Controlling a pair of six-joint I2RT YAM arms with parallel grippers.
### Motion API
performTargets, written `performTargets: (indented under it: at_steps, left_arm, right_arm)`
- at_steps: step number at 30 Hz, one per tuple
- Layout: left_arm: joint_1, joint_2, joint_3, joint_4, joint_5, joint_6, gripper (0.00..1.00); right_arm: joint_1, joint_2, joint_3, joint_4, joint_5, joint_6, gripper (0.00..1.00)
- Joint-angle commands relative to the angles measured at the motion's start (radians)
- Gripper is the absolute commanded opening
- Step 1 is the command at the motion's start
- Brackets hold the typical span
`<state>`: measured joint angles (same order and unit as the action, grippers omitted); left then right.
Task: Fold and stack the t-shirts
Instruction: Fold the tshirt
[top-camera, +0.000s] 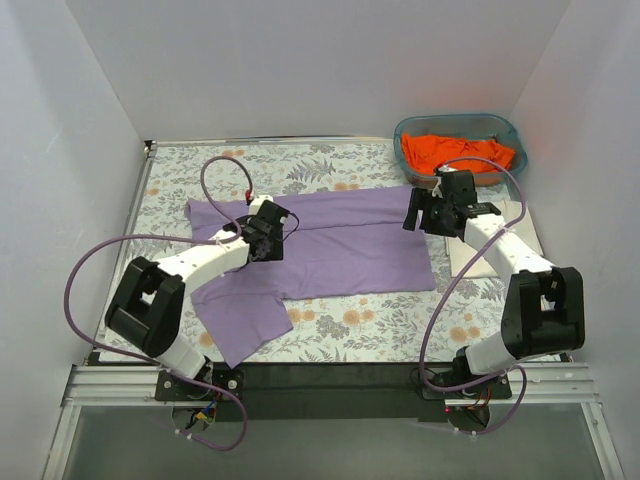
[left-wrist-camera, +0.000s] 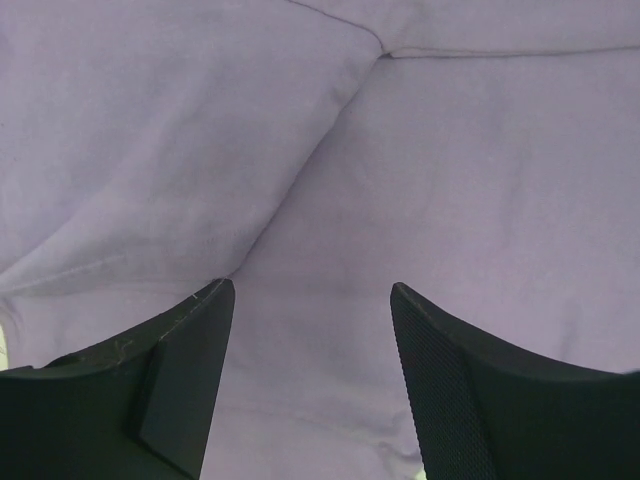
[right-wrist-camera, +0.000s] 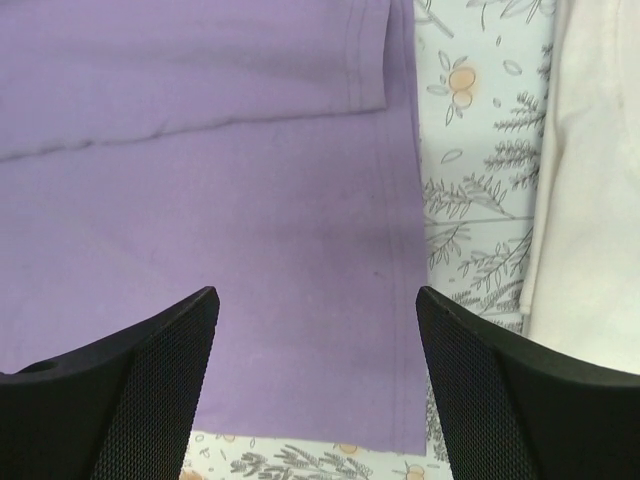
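Observation:
The lavender-purple t-shirt (top-camera: 340, 250) lies spread on the floral tablecloth, its far edge folded over toward the middle and one sleeve hanging toward the near left. My left gripper (top-camera: 272, 232) hovers open and empty over its left part; the left wrist view shows only purple cloth (left-wrist-camera: 450, 180) with a fold seam. My right gripper (top-camera: 428, 212) is open and empty over the shirt's right hem (right-wrist-camera: 250, 230). The orange t-shirt (top-camera: 455, 152) sits bunched in the teal basket. The cream-white folded shirt (top-camera: 495, 240) lies at the right, partly under my right arm, and also shows in the right wrist view (right-wrist-camera: 590, 200).
The teal plastic basket (top-camera: 404, 128) stands at the far right corner. The floral tablecloth (top-camera: 360, 325) covers the table. White walls enclose the left, back and right sides. Purple cables loop above both arms.

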<state>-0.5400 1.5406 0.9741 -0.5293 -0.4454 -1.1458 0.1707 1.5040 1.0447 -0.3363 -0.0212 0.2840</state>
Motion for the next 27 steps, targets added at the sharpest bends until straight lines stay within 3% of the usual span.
performTargets:
  at_steps: [1,8,14,27]
  left_arm:
    - [-0.031,0.038,0.035,0.021,-0.171,0.075,0.59]
    - [-0.04,0.091,0.003,0.09,-0.282,0.152,0.54]
    - [-0.04,0.118,-0.021,0.146,-0.265,0.185,0.53]
    - [-0.037,0.177,-0.029,0.164,-0.311,0.227,0.49]
  right_arm:
    - [0.0,-0.062,-0.044,-0.013,-0.055,-0.005,0.73]
    - [0.0,-0.096,-0.08,-0.012,-0.082,-0.009,0.79]
    - [-0.002,-0.122,-0.084,-0.018,-0.083,-0.009,0.86]
    - [-0.002,-0.13,-0.101,-0.023,-0.086,-0.016,0.87]
